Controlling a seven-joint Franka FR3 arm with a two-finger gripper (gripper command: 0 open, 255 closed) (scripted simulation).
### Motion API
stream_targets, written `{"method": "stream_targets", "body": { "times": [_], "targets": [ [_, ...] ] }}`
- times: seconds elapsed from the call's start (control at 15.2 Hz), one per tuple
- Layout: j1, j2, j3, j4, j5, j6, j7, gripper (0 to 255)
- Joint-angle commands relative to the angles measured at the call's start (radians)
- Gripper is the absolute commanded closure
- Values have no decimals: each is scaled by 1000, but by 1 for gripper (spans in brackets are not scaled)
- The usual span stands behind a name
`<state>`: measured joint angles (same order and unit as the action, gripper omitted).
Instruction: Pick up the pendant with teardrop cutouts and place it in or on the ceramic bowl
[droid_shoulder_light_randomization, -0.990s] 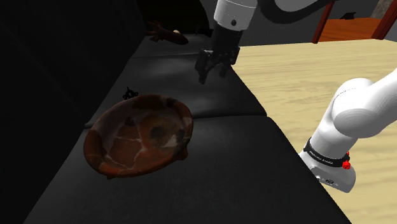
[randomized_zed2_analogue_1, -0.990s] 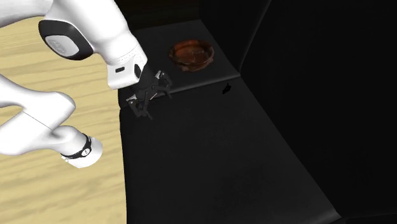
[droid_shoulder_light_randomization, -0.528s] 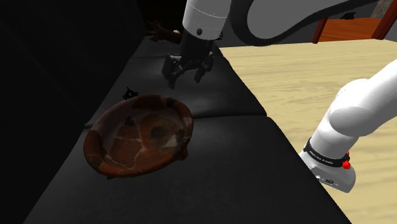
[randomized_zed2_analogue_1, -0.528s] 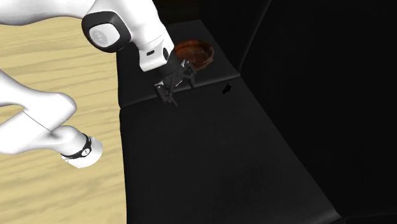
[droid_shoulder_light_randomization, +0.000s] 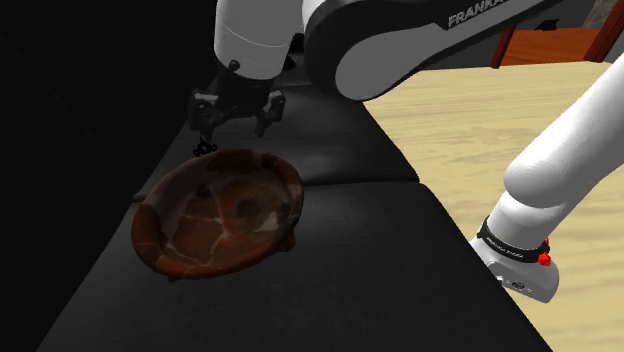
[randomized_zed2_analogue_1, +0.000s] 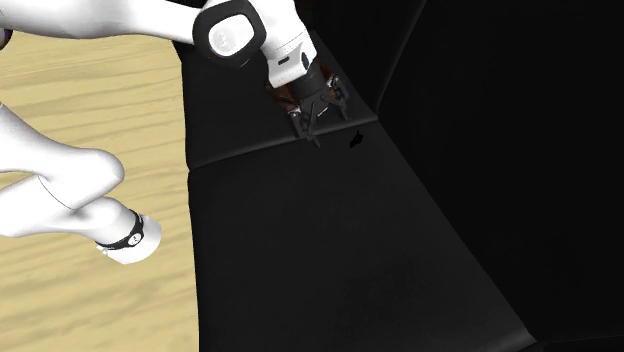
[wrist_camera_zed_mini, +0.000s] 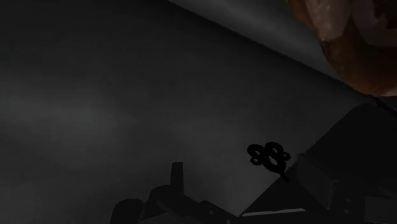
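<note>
A reddish-brown bowl (droid_shoulder_light_randomization: 220, 208) with pale crackle lines rests tilted on a dark sofa seat (droid_shoulder_light_randomization: 350, 250). Just behind its far rim lies a small black pendant (droid_shoulder_light_randomization: 205, 147) with looped cutouts. My black gripper (droid_shoulder_light_randomization: 236, 116) hangs open a little above the seat, close to the pendant and to its right in the shoulder view. In the wrist view the pendant (wrist_camera_zed_mini: 268, 156) lies on the cushion ahead of the gripper (wrist_camera_zed_mini: 245, 191), nearer one finger, with the bowl's rim (wrist_camera_zed_mini: 356, 32) beyond. From the second exterior view the gripper (randomized_zed2_analogue_1: 318, 125) covers most of the bowl (randomized_zed2_analogue_1: 283, 92); the pendant (randomized_zed2_analogue_1: 355, 140) sits beside it.
The sofa's dark backrest (droid_shoulder_light_randomization: 90, 110) rises right behind the pendant and bowl. A seam (randomized_zed2_analogue_1: 250, 150) splits the seat cushions. Light wood floor (droid_shoulder_light_randomization: 500, 110) runs along the sofa's front, where my base (droid_shoulder_light_randomization: 520, 260) stands. Reddish wooden furniture (droid_shoulder_light_randomization: 555, 42) stands far back.
The arm has swung toward the shoulder view's left, carrying the gripper from the sofa's front edge across the seat to just over the pendant by the bowl. The fingers stayed apart.
</note>
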<state>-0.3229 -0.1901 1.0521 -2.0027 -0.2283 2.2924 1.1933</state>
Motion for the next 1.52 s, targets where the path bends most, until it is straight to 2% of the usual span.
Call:
{"method": "stream_targets", "body": {
  "times": [0.0, 0.07, 0.13, 0.26, 0.59, 1.12, 1.19, 1.45],
  "targets": [
    [-86, 139, 144, 92, -215, -35, 175, 0],
    [-89, 252, 203, 148, -371, -88, 282, 0],
    [-52, 306, 196, 177, -444, -119, 329, 0],
    [-6, 333, 151, 176, -476, -112, 347, 0],
    [48, 410, 103, 181, -567, -102, 394, 0],
    [53, 418, 98, 182, -576, -101, 399, 0],
    [53, 418, 98, 182, -576, -101, 399, 255],
    [53, 418, 98, 182, -576, -101, 399, 255]
  ]
}}
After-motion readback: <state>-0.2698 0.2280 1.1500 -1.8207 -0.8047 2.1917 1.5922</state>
